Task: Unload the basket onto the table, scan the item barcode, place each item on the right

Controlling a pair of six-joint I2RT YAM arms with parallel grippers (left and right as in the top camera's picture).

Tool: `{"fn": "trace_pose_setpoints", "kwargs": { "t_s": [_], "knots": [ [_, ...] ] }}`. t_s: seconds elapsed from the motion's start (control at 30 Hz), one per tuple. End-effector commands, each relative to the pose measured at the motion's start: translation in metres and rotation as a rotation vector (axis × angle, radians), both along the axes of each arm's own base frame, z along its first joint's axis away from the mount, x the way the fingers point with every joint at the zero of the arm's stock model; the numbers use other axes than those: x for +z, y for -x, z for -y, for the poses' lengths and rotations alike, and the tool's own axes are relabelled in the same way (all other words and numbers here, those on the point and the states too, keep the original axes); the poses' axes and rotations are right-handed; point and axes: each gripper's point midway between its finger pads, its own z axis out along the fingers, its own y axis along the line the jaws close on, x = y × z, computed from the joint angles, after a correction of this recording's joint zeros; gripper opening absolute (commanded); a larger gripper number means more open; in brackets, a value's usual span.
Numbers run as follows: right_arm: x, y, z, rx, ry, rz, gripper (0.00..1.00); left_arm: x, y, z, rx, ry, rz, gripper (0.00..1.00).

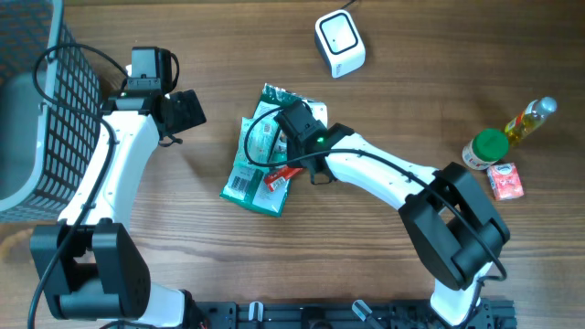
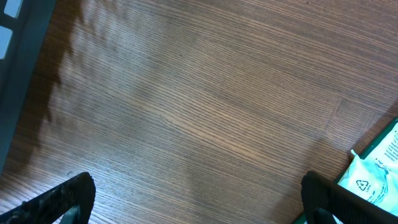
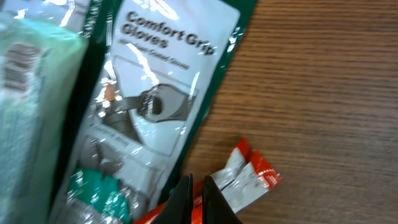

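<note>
Overhead view: the right gripper (image 1: 294,168) sits over a small red packet (image 1: 279,175) at the centre of the table (image 1: 411,73), and the arm's wrist hides most of the contact. On the right wrist view the fingers (image 3: 182,200) are pressed together on the packet's near edge, with red showing in the thin gap; only the packet's silver-and-red far end is plainly visible, and no barcode can be made out on it. The red packet lies against a glove packet (image 3: 155,93) and just beside a pale green packet (image 3: 31,124); the latter's printing is blurred and cut off at the frame edge. The white scanner (image 1: 339,42) stands well apart at the top of the table. The left gripper (image 2: 196,196) hangs spread wide over bare wood, holding nothing; only its fingertips show, at the bottom of the frame.
</note>
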Motion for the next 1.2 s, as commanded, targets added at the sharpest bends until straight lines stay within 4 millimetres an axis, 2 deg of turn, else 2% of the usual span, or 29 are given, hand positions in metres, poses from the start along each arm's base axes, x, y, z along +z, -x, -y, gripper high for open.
{"fn": "trace_pose_setpoints", "kwargs": {
  "t_s": [0.0,0.17,0.3,0.4,0.6,0.83,1.03,1.17],
  "knots": [
    [0.017,-0.001,-0.006,0.026,-0.071,0.000,0.13,-0.004,0.001,-0.003,0.007,-0.008,-0.012,1.00],
    [0.008,-0.001,0.010,-0.042,-0.056,-0.044,0.08,-0.004,0.001,-0.003,0.007,-0.008,-0.012,1.00],
    [-0.007,-0.002,0.005,-0.046,-0.059,-0.059,0.07,-0.004,0.001,-0.003,0.007,-0.008,-0.012,1.00],
    [-0.022,-0.012,-0.007,-0.036,-0.097,-0.042,0.08,-0.004,0.001,-0.003,0.007,-0.008,-0.012,1.00],
    [-0.037,-0.009,-0.048,0.051,-0.280,-0.100,0.11,-0.004,0.001,-0.003,0.007,-0.008,-0.012,1.00],
    [-0.028,-0.027,-0.066,0.059,-0.372,-0.027,0.12,-0.004,0.001,-0.003,0.007,-0.008,-0.012,1.00],
    [-0.011,-0.044,-0.079,0.094,-0.424,0.072,0.13,-0.004,0.001,-0.003,0.007,-0.008,-0.012,1.00],
    [0.015,-0.061,-0.081,0.189,-0.416,0.175,0.22,-0.004,0.001,-0.003,0.007,-0.008,-0.012,1.00]
  ]
}}
